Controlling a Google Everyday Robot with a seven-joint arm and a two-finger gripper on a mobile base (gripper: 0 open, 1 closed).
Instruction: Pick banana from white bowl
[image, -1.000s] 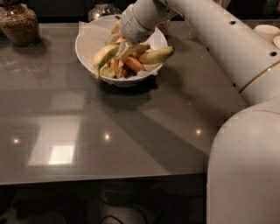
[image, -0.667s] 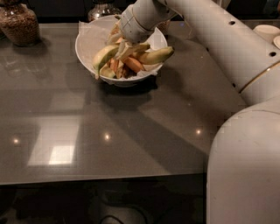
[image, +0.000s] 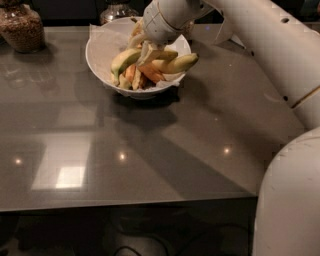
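The white bowl (image: 98, 56) with a crinkled paper liner (image: 104, 36) stands at the back middle of the grey table. It holds a yellow banana (image: 178, 63) sticking out over the right rim, a greenish banana (image: 123, 59) on the left and orange pieces (image: 148, 74). My gripper (image: 146, 50) reaches down into the bowl from the upper right, in among the bananas and touching them. The wrist hides the bowl's far right rim.
A glass jar with brown contents (image: 20, 26) stands at the far left back. Another glass jar (image: 115, 10) stands behind the bowl. My white arm (image: 280, 60) spans the right side, with my body (image: 290, 200) at bottom right. The table's front edge (image: 125, 204) is near.
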